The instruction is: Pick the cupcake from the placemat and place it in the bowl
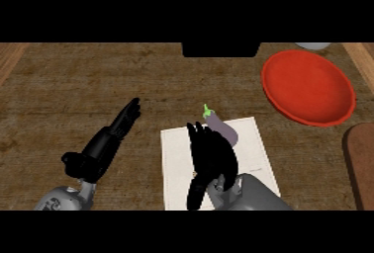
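Observation:
A white placemat (252, 148) lies on the brown counter in the lower middle. No cupcake shows on it; a purple eggplant (223, 130) with a green stem lies at its top edge. My right hand (213, 160) hovers over the placemat, open with straight fingers pointing away from me. Its fingertips (196, 129) reach just left of the eggplant, and I cannot tell if they touch it. A red bowl (308, 87) sits at the upper right, apart from both hands. At the left, off the placemat, my left hand (110, 141) rests open with its fingers straight.
A black object (220, 49) stands at the counter's far edge, top middle. A pale round object (314, 45) peeks in at the top right. A brown wooden board (360, 165) lies along the right edge, below the bowl.

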Controlling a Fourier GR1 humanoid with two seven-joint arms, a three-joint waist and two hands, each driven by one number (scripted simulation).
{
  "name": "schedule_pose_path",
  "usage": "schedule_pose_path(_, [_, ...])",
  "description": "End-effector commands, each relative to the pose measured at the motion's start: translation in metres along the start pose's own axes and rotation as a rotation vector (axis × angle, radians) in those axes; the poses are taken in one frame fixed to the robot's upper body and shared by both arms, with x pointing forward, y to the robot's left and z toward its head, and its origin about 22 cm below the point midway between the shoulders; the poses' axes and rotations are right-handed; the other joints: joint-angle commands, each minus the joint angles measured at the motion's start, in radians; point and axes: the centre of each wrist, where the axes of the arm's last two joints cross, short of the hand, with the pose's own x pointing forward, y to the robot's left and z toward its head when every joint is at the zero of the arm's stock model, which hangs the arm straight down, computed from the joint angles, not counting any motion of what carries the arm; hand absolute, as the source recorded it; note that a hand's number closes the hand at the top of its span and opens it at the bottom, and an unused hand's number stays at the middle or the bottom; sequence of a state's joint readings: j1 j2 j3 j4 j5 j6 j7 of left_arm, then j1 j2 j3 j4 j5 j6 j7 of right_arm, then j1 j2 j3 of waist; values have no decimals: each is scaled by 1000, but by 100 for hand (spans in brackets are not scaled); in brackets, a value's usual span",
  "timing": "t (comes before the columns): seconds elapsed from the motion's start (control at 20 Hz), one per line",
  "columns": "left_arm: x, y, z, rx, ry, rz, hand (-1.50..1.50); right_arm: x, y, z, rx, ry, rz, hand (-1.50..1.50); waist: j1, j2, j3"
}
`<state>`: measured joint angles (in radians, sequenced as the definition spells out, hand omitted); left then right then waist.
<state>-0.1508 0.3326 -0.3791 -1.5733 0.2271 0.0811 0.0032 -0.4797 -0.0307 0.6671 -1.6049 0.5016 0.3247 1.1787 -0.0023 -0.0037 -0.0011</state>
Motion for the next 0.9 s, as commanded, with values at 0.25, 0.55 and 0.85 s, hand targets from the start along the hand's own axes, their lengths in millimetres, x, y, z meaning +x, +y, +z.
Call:
schedule_pose_path(0.25, [4,0,-10,8,-1,-13,0,-10,31,-1,-61,236,92,-150,-6,1,1])
schedule_pose_path(0.55, [7,-7,-3,-6,9,-3,0,-12,27,-6,-38,278,58,-150,4,1,1])
schedule_pose_path(0.85, [1,12,-5,-2,-7,-2,0,-42,47,-24,-9,282,63,-150,0,4,1])
